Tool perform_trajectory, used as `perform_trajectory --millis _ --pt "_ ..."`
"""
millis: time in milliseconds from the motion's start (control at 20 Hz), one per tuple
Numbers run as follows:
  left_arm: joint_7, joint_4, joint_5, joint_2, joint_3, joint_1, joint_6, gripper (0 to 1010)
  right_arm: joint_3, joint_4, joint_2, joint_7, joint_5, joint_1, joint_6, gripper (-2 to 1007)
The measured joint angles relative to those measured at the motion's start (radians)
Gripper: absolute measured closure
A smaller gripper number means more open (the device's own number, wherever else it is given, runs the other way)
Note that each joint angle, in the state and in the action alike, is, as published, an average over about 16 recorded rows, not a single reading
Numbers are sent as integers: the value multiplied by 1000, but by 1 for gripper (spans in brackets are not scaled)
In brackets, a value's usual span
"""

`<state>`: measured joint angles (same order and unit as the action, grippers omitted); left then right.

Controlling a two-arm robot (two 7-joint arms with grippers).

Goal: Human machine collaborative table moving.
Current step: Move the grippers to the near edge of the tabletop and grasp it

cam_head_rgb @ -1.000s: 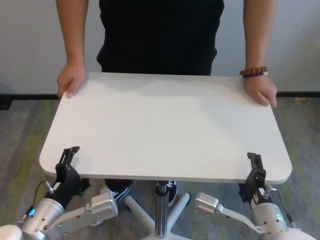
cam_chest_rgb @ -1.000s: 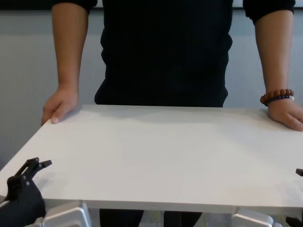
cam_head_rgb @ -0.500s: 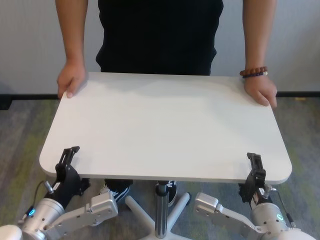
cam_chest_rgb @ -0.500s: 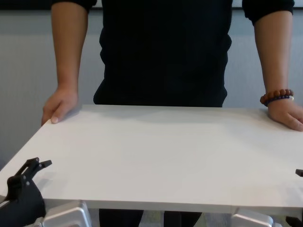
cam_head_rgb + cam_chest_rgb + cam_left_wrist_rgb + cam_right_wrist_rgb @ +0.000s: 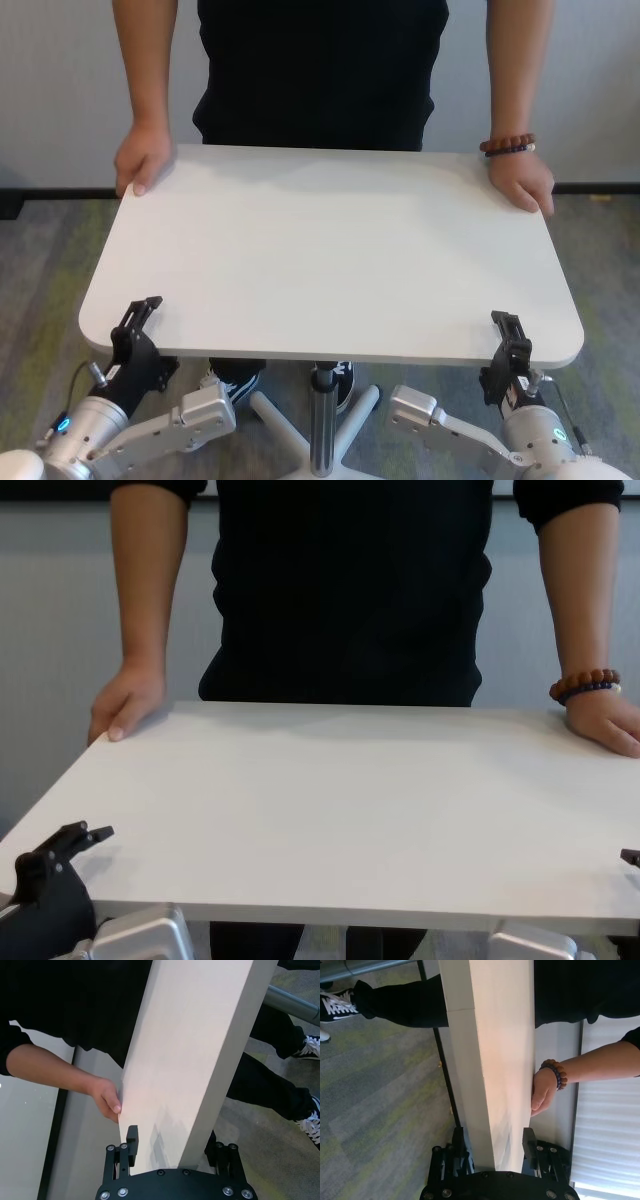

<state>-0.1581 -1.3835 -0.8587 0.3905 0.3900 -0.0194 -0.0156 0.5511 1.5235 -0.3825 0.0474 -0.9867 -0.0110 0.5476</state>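
Standing at the far side, the human [image 5: 320,70] rests one palm on each far corner of the counter [image 5: 330,250], a bead bracelet [image 5: 507,145] on the wrist at the robot's right. The white top sits on a silver pedestal pole [image 5: 322,420] with a star base on grey-green carpet [image 5: 45,290]; the person's sneakers [image 5: 230,382] show beneath. The left hand [image 5: 135,325] straddles the near left edge, one finger above the board and one below, jaws parted with gaps visible, not yet clamped. The right hand [image 5: 510,345] sits likewise at the near right edge, its fingers [image 5: 529,1141] either side of the board, not pressed against it.
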Motion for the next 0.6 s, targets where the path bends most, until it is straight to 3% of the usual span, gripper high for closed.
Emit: perform_trajectory --millis 600 --pt "0 0 0 0 0 0 0 529 1 0 -1 -1 -1 -1 1 607"
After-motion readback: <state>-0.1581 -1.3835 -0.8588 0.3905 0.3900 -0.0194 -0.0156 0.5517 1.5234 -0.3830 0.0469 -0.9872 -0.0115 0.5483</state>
